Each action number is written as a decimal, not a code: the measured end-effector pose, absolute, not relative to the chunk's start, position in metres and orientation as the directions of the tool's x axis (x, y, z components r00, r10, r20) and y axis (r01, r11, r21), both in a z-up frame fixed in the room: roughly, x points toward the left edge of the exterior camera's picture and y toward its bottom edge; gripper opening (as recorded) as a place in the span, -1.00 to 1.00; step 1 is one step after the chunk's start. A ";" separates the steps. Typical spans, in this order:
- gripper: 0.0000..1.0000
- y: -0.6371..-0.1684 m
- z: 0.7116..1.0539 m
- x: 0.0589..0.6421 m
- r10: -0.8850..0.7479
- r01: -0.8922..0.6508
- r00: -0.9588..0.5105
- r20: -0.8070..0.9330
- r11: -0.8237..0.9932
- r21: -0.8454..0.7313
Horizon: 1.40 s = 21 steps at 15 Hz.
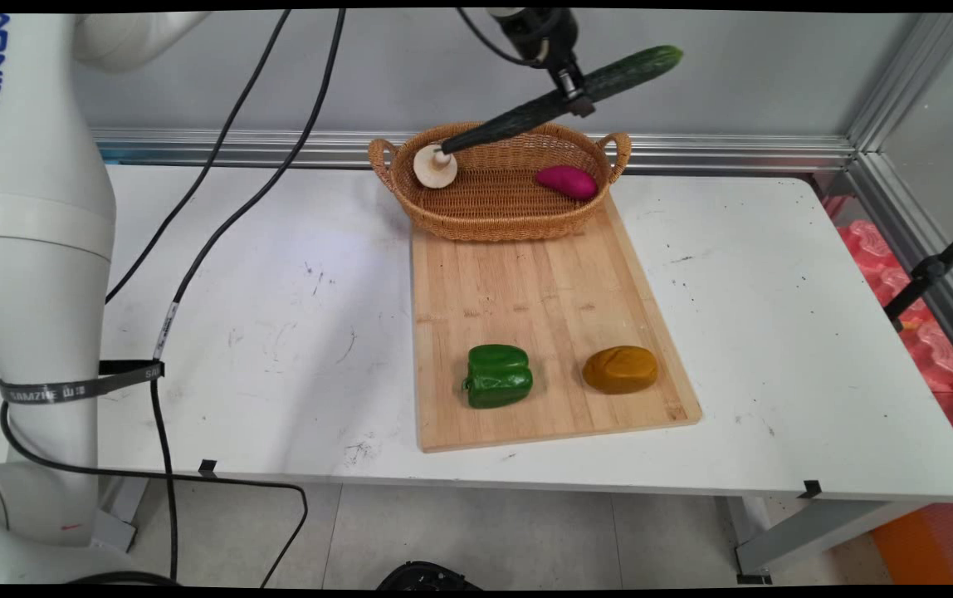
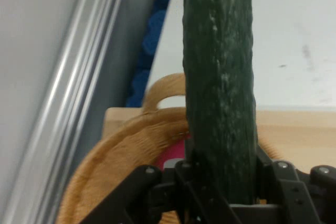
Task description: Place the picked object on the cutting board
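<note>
My gripper (image 1: 574,93) hangs high above the wicker basket (image 1: 493,220), shut on a long dark green cucumber (image 1: 564,97) held at a slant. The cucumber's lower end points down to the left, close to a white mushroom (image 1: 435,166) in the basket's left part. A magenta sweet potato (image 1: 566,181) lies in the basket's right part. In the hand view the cucumber (image 2: 220,87) fills the middle, clamped in the gripper (image 2: 223,182), with the basket (image 2: 126,145) and a bit of the magenta sweet potato (image 2: 176,156) below it.
The basket stands on the far end of a wooden cutting board (image 1: 526,299). A green bell pepper (image 1: 497,375) and a brown potato (image 1: 620,369) lie on the board's near end. Black cables (image 1: 219,224) trail over the table's left. An aluminium rail (image 1: 277,145) lines the back wall.
</note>
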<state>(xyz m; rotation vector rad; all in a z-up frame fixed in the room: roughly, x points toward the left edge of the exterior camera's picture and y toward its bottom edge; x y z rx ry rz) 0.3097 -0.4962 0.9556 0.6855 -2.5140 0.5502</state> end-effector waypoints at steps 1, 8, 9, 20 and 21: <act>-1.00 -0.488 0.961 0.300 -0.369 -0.554 -0.761 0.534 0.798 -0.237; -1.00 -0.427 0.965 0.252 -0.401 -0.542 -0.767 0.502 0.823 -0.171; -1.00 -0.422 0.963 0.250 -0.404 -0.541 -0.768 0.497 0.824 -0.167; -1.00 -0.365 0.892 0.242 -0.358 -0.455 -0.840 0.407 0.873 -0.172; -1.00 -0.363 0.882 0.243 -0.349 -0.444 -0.848 0.400 0.879 -0.173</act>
